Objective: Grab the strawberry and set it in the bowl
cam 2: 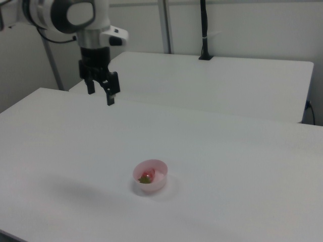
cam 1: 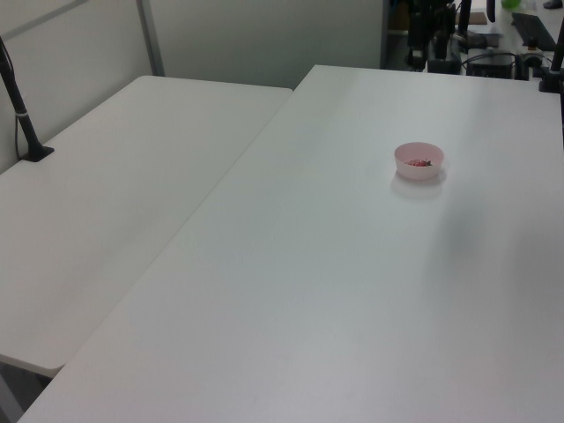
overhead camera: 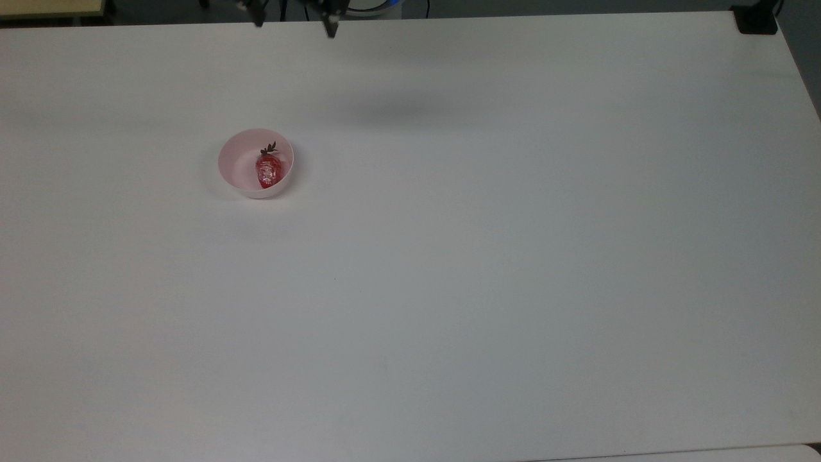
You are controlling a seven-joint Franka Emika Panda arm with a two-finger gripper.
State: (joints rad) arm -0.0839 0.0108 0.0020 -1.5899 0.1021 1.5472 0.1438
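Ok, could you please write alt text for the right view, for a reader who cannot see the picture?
A red strawberry lies inside a small pale pink bowl on a white table. The robot arm's open gripper hangs in the air, well above the table, toward the right view's upper left, holding nothing. A second white table stands behind.

red strawberry (overhead camera: 269,172) inside pale pink bowl (overhead camera: 234,168)

strawberry (overhead camera: 269,171) in bowl (overhead camera: 234,168) on table (overhead camera: 487,256).
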